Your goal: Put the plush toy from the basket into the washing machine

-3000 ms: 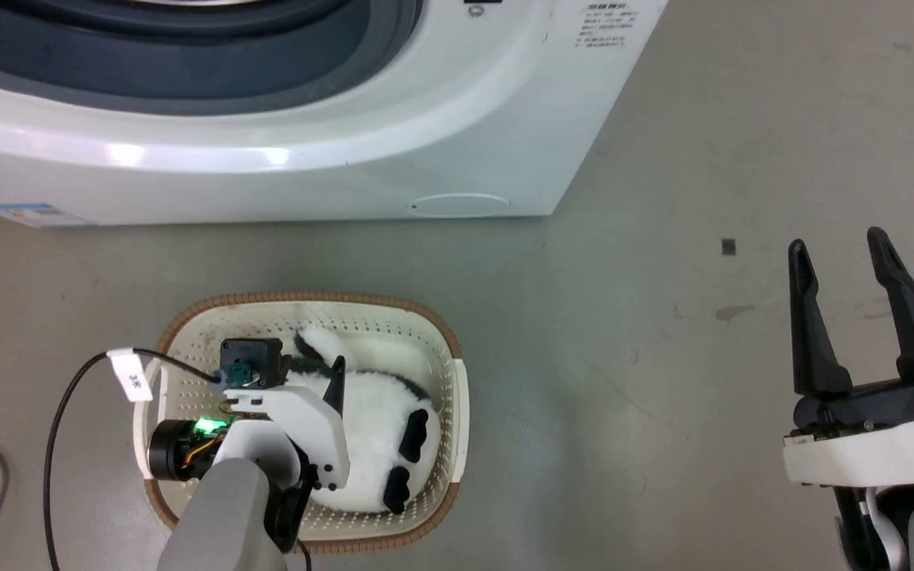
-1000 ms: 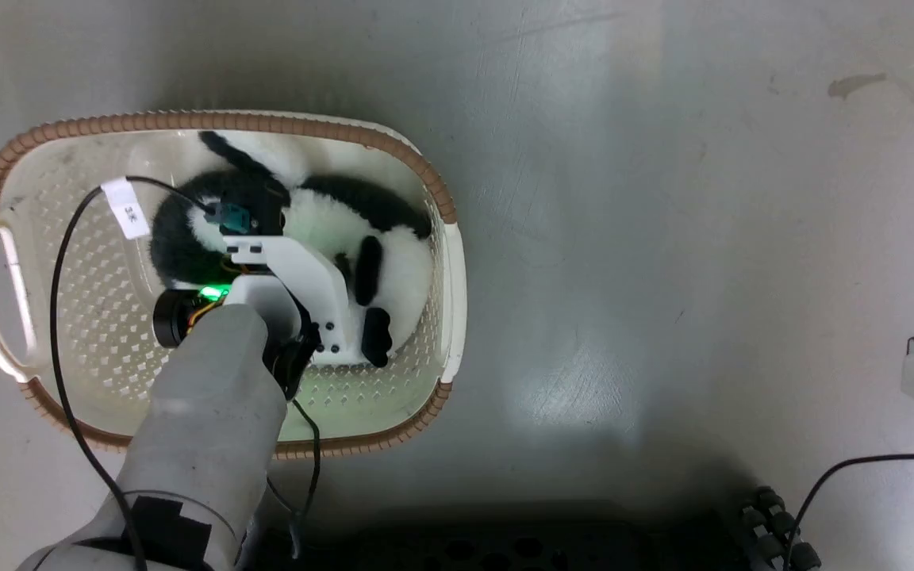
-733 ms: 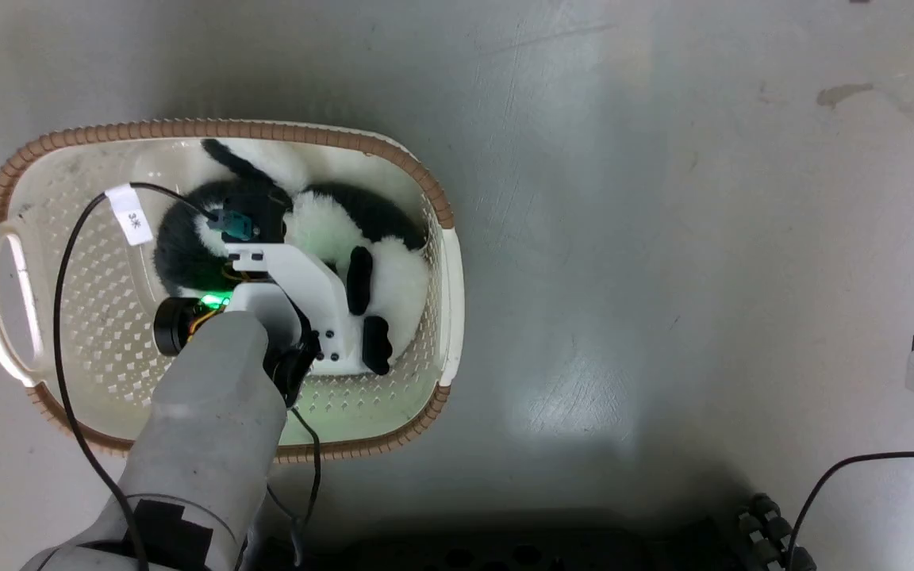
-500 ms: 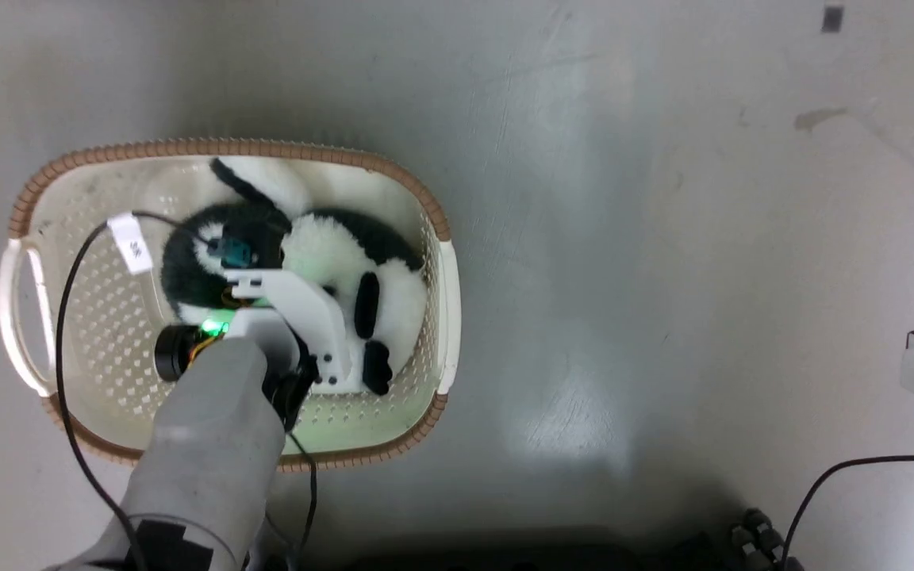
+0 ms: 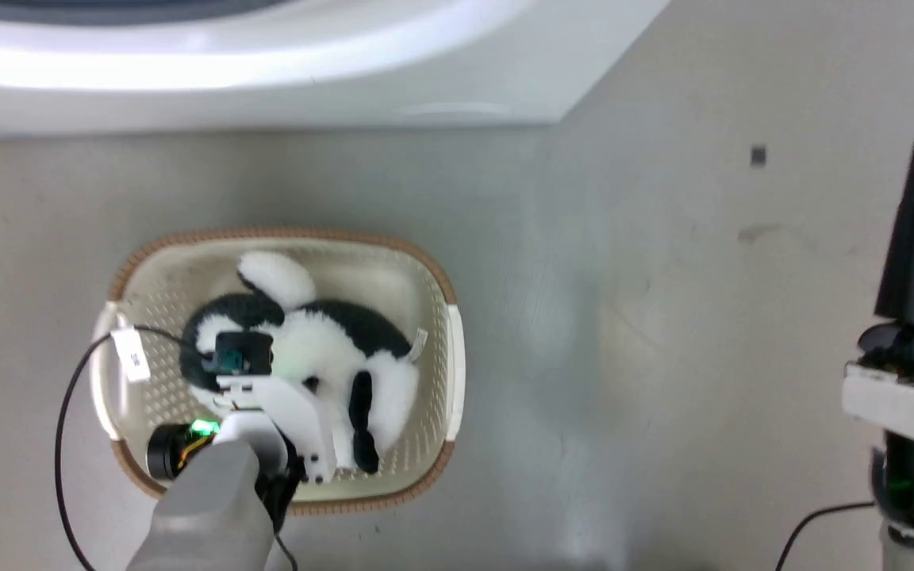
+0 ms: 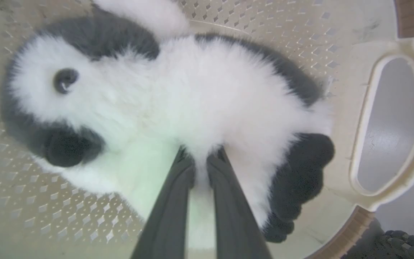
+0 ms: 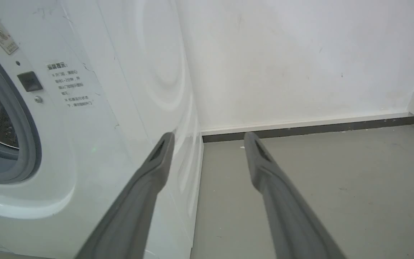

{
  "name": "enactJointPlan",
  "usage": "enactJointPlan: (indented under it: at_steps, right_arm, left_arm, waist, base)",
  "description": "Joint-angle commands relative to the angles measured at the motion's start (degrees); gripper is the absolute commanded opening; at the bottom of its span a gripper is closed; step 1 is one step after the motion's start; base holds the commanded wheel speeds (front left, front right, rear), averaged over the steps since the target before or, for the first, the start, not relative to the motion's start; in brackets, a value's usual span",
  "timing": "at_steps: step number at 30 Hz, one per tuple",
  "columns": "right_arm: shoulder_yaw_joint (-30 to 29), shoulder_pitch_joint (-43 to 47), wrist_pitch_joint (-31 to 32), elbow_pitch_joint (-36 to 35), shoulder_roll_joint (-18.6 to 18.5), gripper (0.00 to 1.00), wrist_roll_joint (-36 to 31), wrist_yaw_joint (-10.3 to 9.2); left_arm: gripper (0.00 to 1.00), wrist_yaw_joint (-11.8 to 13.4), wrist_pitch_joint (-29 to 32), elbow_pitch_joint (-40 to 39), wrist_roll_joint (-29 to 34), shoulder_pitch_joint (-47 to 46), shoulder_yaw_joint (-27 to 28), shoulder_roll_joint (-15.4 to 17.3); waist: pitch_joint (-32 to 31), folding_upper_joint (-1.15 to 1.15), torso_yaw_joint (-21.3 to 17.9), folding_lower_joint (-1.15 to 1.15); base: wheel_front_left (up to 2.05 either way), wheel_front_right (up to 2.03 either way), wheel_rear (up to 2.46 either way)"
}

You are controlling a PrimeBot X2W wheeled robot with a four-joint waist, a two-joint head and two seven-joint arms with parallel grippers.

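**Toy pinched by its belly fur, not yet out of the basket**

The left fingers [image 6: 178, 180] are closed almost together on a tuft of white fur low on the plush toy [image 6: 192, 100]. They reach steeply down into the basket [image 5: 282, 236]. A pinch of loose pile is probably the easiest hold on something this soft and wide, since the fingers could hardly span its whole body.

The toy lies on its side inside the basket walls, its head toward one handle and its dark feet toward the other. Whether it has lifted off the perforated bottom cannot be told.

The basket stands on the floor [image 5: 647, 333] just in front of the washing machine [image 7: 95, 108], so the carry should be short: up over the braided rim, then forward to the round opening [image 7: 20, 144].

The right fingers [image 7: 156, 162] are spread apart and hold nothing. They point past the machine's corner, well clear of the basket, which leaves the left arm room to work.

A grip on fur alone may slip as the weight comes on.
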Motion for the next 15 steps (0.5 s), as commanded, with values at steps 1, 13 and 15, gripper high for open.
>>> enactJointPlan:
  at_steps: [1, 13, 15]
  right_arm:
    - [0.25, 0.98, -0.25, 0.5, -0.03, 1.0, 0.58, 0.03]
    - [0.38, 7.92, -0.25, 3.68, -0.03, 1.0, 0.83, 0.03]
    - [0.29, 9.05, -0.25, 4.04, -0.03, 1.0, 0.89, 0.03]
  left_arm:
    - [0.0, -0.25, -0.91, -0.04, 0.15, 0.89, -0.42, 0.16]
    - [0.0, -0.37, -6.96, -4.16, -1.82, 8.15, -5.69, -0.1]
    - [0.0, -0.37, -7.51, -5.38, -2.46, 9.42, -6.33, 0.25]
  waist:
    - [-5.22, 0.0, 0.63, 0.0]
    - [-18.29, 0.0, 2.85, 0.0]
    - [-20.18, 0.0, 3.29, 0.0]
  base:
    - [0.0, 0.0, 0.0]
    - [0.0, 0.0, 0.0]
    - [0.0, 0.0, 0.0]
